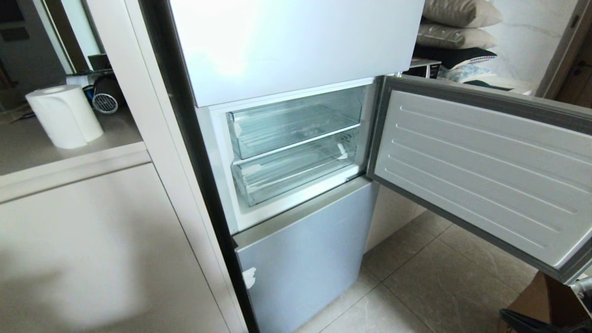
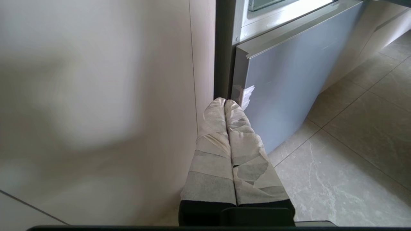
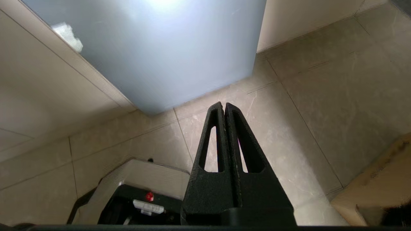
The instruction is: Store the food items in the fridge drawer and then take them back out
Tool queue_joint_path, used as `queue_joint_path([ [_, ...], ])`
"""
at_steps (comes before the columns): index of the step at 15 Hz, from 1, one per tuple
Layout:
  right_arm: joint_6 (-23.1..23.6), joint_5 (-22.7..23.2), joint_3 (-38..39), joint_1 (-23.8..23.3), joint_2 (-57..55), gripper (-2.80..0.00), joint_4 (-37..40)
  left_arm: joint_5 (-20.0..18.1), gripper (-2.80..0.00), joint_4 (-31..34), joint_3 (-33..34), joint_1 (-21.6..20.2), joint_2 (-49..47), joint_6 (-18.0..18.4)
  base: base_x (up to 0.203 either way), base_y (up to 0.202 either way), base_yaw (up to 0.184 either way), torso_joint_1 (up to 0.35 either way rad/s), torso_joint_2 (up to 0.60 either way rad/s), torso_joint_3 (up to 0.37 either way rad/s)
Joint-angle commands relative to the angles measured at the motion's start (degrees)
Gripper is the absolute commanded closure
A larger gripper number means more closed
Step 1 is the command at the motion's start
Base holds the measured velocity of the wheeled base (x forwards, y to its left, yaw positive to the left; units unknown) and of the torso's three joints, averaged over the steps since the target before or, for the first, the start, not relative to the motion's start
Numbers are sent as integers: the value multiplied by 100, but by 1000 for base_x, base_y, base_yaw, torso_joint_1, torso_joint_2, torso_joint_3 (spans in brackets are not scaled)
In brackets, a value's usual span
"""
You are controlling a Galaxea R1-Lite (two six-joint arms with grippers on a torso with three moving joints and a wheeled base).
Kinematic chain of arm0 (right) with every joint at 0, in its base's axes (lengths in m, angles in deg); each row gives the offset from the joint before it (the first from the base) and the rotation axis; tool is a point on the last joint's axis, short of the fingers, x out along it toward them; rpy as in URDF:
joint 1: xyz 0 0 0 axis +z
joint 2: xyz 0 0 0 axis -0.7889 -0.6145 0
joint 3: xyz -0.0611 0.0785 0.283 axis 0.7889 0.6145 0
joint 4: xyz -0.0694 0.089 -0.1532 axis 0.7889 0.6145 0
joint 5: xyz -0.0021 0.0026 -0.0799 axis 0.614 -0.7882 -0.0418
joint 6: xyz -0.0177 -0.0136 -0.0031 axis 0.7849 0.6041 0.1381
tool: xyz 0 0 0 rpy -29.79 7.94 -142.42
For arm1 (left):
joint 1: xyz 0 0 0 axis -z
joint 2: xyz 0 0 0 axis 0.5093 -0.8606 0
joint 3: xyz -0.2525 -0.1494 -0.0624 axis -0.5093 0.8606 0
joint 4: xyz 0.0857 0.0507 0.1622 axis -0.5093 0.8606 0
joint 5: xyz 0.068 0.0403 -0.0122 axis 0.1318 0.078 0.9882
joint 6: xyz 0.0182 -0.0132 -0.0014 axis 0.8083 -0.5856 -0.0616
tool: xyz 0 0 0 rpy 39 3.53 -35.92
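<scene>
Head view looks down on the fridge with its middle door (image 1: 485, 171) swung wide to my right, ribbed inner panel facing up toward me. Inside the open compartment sit two clear plastic bins, one above the other: the upper bin (image 1: 296, 122) with a flat front, and below it the fridge drawer (image 1: 296, 171), pushed in and closed. I cannot make out any food inside either of them, and no red fruit shows in any view. Below the compartment, the silver-blue lower door panel (image 1: 305, 259) is closed, with a scrap of white tape (image 1: 249, 277) on its left edge. To my left, a roll of paper towel (image 1: 64, 115) stands upright on the counter (image 1: 60, 152).

My left gripper (image 2: 224, 102), its fingers wrapped in white tape, hangs low beside the cabinet side (image 2: 96, 112), pressed together and holding nothing, pointing at the seam by the lower door panel. My right gripper (image 3: 223, 105), bare black fingers, is also closed tight and empty, hanging over the tiled floor (image 3: 305, 96) just in front of the lower panel's corner. A cardboard box (image 3: 379, 189) sits on the floor to my right.
</scene>
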Motion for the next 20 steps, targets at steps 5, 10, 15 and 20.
queue_joint_path([
  [5, 32, 2, -25, 3, -1068, 0, -755, 2, 0, 6, 1, -1, 9, 2, 1, -3, 71, 0, 0, 1],
  [10, 58, 11, -377, 15, -2536, 0, -1768, 2, 0, 3, 1, -1, 9, 2, 1, -7, 173, 2, 5, 3],
  [15, 6, 11, -972, 15, -3430, 0, -2231, 2, 0, 6, 1, -1, 9, 2, 2, -8, 169, 3, 1, 2],
  [20, 34, 16, -1540, 42, -4150, 0, -3255, 2, 0, 6, 1, -1, 9, 2, 2, -3, 35, 2, 1, 1],
])
